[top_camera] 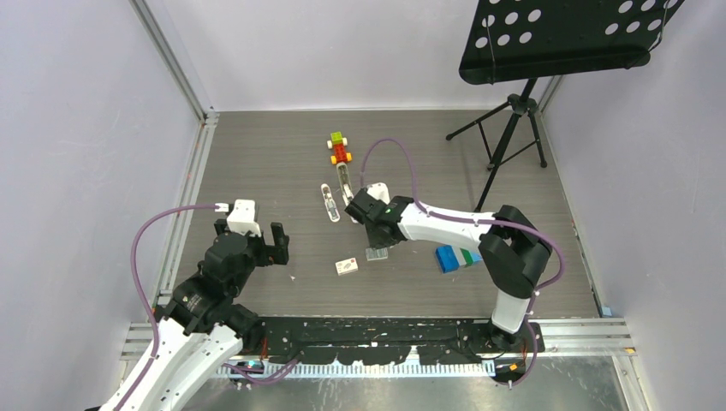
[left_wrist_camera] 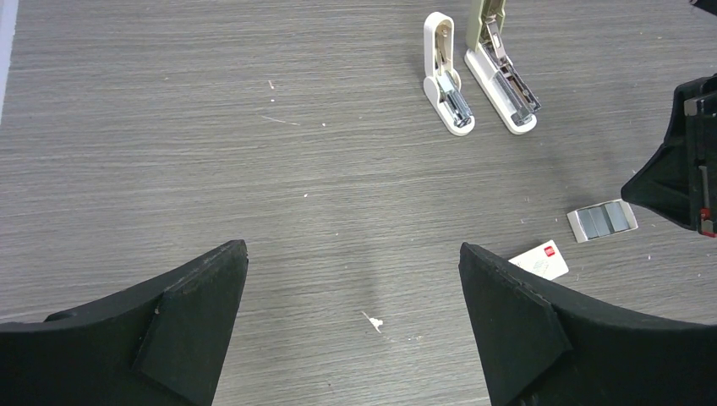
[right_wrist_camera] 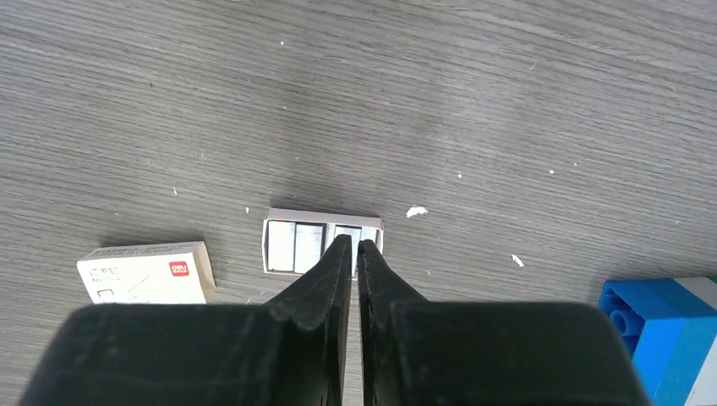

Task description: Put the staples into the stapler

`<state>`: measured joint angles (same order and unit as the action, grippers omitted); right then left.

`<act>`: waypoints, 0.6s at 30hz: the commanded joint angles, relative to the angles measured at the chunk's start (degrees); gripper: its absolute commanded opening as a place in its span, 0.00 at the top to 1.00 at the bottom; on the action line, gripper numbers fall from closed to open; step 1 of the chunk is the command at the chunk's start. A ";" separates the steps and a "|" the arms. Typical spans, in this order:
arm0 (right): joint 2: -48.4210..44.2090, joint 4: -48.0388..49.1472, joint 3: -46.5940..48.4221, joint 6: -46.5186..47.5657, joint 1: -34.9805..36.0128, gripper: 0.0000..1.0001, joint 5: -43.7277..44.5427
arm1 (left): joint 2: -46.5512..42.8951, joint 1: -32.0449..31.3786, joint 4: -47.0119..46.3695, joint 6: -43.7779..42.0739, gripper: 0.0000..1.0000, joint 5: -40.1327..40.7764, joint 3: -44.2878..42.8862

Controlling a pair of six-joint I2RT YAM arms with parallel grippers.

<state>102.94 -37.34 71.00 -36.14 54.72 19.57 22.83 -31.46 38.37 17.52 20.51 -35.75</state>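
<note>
The stapler [top_camera: 345,184] lies opened out at mid-table, grey-beige top and white base; it also shows in the left wrist view [left_wrist_camera: 499,68]. The staples [right_wrist_camera: 309,244] lie as silvery blocks in a small open white tray, which also shows in the top view [top_camera: 377,253] and the left wrist view [left_wrist_camera: 602,220]. Their white carton with a red mark [right_wrist_camera: 145,272] lies left of the tray. My right gripper [right_wrist_camera: 354,245] is shut, its tips over the tray's right part, with nothing seen between them. My left gripper [left_wrist_camera: 353,254] is open and empty, well left of the carton.
A shorter all-white stapler-like object [top_camera: 328,203] lies left of the stapler. A blue-green-white block [top_camera: 454,257] sits right of the tray. A coloured brick toy [top_camera: 340,147] lies behind the stapler. A black music stand [top_camera: 514,128] stands at the back right.
</note>
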 commanded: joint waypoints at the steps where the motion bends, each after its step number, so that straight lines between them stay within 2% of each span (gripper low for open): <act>1: -3.33 -0.71 -0.29 -0.15 -0.07 0.86 1.22 | -0.60 0.35 -2.51 -0.64 0.02 0.13 0.14; 9: -2.63 1.18 -1.91 -2.93 -0.14 0.74 -0.63 | -0.60 0.35 -2.53 -0.60 0.02 0.22 0.15; 18: -2.71 5.72 -4.58 -6.01 -0.12 0.72 -1.65 | -0.68 0.35 -2.42 -0.58 0.02 0.25 0.13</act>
<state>102.00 -35.09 67.22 -39.66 54.63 18.22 22.83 -31.46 38.37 17.54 20.53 -35.75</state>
